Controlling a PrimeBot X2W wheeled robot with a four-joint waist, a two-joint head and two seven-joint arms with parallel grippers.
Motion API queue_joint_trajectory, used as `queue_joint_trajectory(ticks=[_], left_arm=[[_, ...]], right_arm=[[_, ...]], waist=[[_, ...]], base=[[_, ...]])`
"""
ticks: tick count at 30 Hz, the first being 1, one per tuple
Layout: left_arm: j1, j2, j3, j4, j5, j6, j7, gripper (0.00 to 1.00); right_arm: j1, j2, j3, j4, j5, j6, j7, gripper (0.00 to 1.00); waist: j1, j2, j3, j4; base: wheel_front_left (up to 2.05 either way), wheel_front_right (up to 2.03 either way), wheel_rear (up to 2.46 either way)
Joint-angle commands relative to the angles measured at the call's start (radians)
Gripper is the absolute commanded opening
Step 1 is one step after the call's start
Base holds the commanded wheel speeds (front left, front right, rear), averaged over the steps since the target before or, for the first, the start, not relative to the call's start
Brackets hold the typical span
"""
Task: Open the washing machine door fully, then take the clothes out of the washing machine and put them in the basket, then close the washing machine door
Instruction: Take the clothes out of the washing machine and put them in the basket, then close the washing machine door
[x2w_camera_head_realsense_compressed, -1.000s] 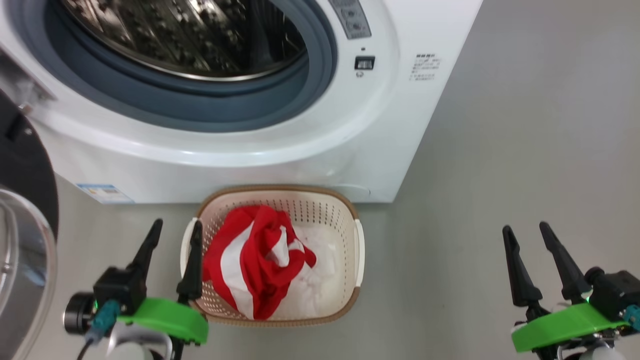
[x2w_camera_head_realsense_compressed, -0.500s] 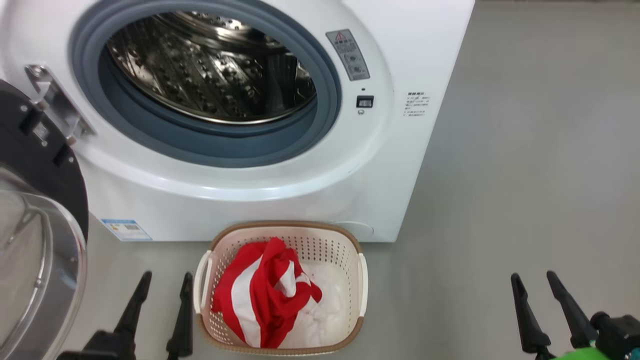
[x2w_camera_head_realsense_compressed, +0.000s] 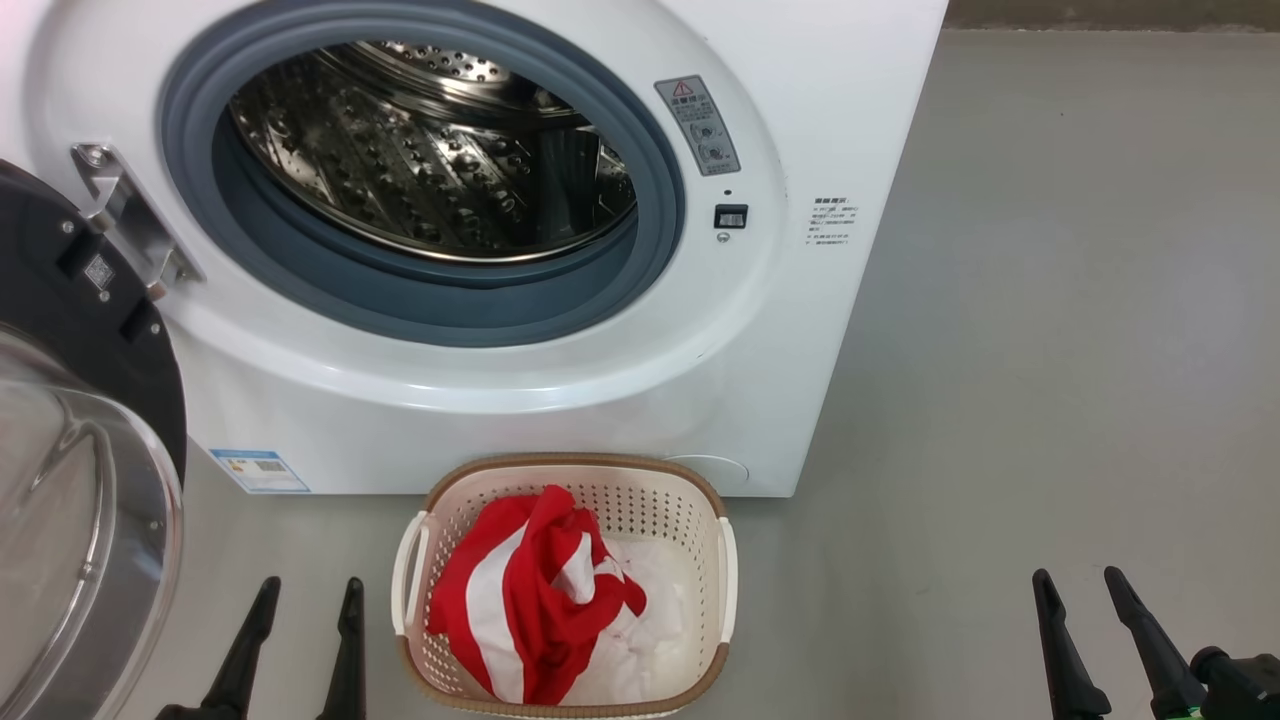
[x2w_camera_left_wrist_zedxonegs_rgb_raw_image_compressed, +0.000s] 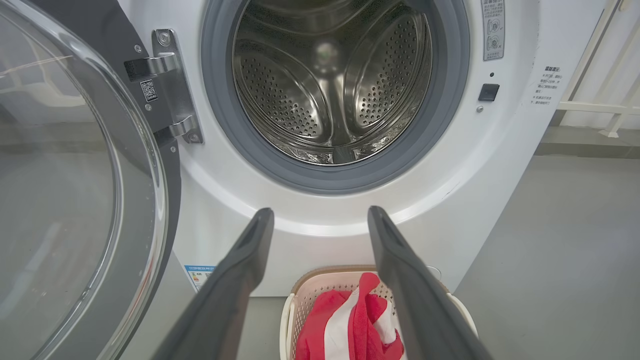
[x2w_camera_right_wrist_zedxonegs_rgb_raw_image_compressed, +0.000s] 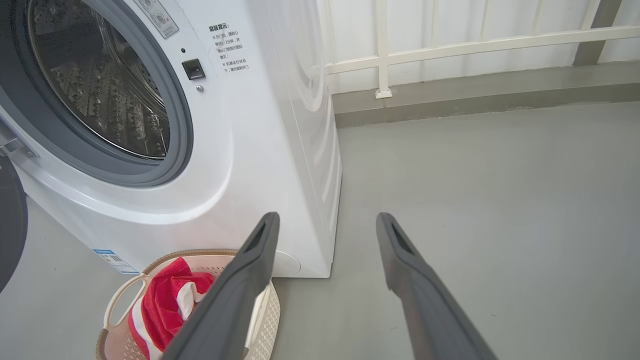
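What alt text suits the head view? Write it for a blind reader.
A white washer stands with its door open at left and its drum looking empty. Red-and-white clothes lie in a basket on the floor before it. The left gripper and right gripper, open and empty, flank the basket.

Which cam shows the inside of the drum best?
Left wrist view: it looks almost straight into the drum, so the back wall, the paddles and the bottom are all visible. The head view looks in steeply from above and shows part of the perforated wall. The right wrist view catches it obliquely, cut off by that view's left edge.
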Motion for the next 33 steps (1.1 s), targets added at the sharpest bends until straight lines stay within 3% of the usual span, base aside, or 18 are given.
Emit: queue_joint_trajectory(ticks=[1,15,33], left_arm=[[-0.013,0.013,0.036,-0.029,-0.006,-0.006,-0.005,1.00],[-0.030,0.013,0.029,-0.023,-0.002,-0.001,-0.005,1.00],[-0.031,0.013,0.030,-0.035,-0.016,0.001,-0.005,1.00]], right_arm=[[-0.008,-0.016,0.017,-0.026,-0.001,0.007,-0.006,1.00],[-0.020,-0.017,0.016,-0.027,-0.003,0.007,-0.006,1.00],[-0.029,-0.015,0.022,-0.025,-0.003,0.007,-0.006,1.00]], waist=[[0.0000,0.0000,0.000,0.000],[0.0000,0.0000,0.011,0.001],[0.0000,0.0000,0.014,0.005]], base=[[0.00,0.00,0.00],[-0.13,0.13,0.00],[-1.16,1.16,0.00]])
